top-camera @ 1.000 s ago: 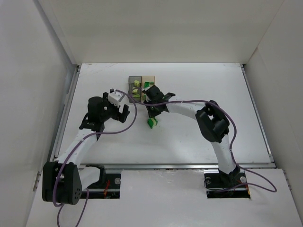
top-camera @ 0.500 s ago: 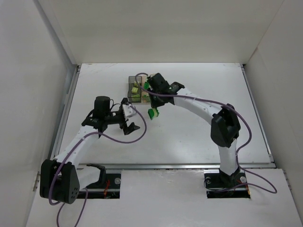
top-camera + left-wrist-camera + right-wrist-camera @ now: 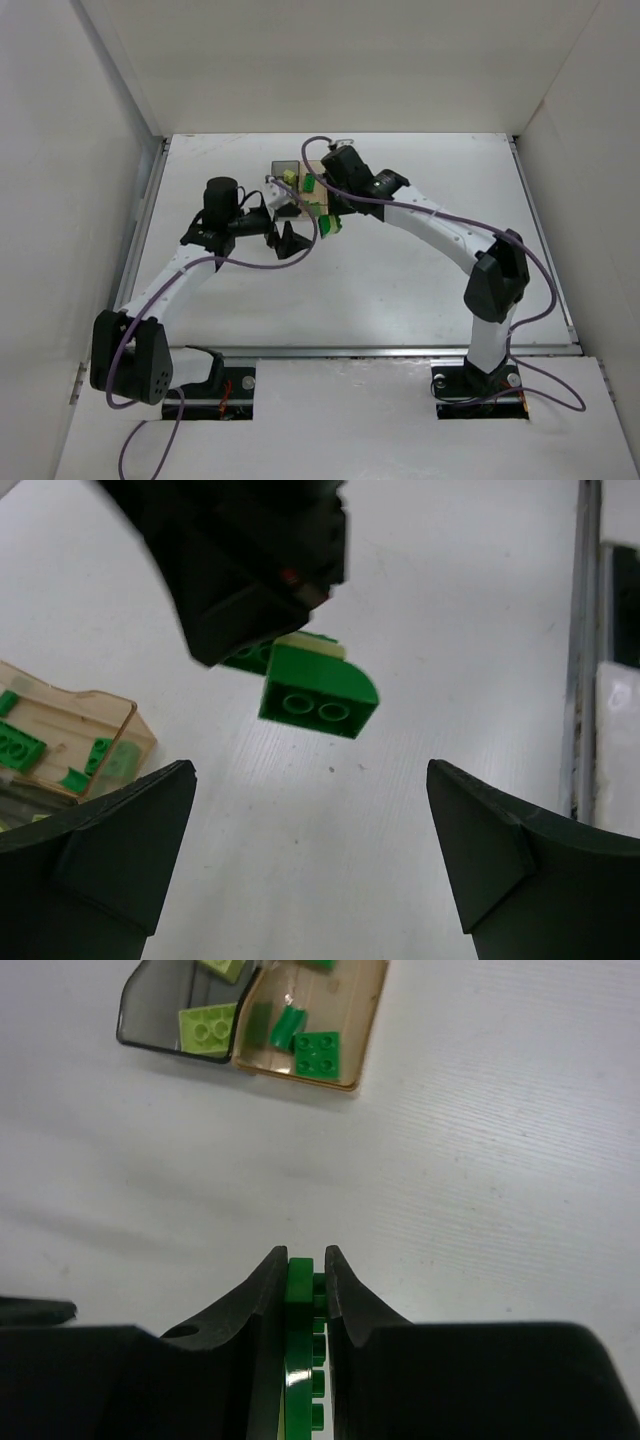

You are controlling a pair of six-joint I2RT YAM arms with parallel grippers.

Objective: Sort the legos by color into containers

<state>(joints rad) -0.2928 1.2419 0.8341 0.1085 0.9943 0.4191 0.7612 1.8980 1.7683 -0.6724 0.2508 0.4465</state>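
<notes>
Two contrasting states: left fingers (image 3: 110,850) spread wide, empty; right fingers (image 3: 262,1295) clamp a dark green brick (image 3: 298,1280) edge-on over the worktop (image 3: 500,1210). Ahead lie the grey bin (image 3: 165,1005), then the tan bin (image 3: 360,1010) with green bricks (image 3: 318,1052), its likely target.

A plain white bench (image 3: 400,290) lies under both my left jaws and my right jaws, and beneath the right jaws its surface shows a fine, faint grain. Well off to one side of my left jaws, a grey metal rail (image 3: 583,650) runs straight along the bench edge. Tall white walls (image 3: 340,60) stand beyond both sets of jaws and out to either side, well apart from them, closing the bench in on three sides.
</notes>
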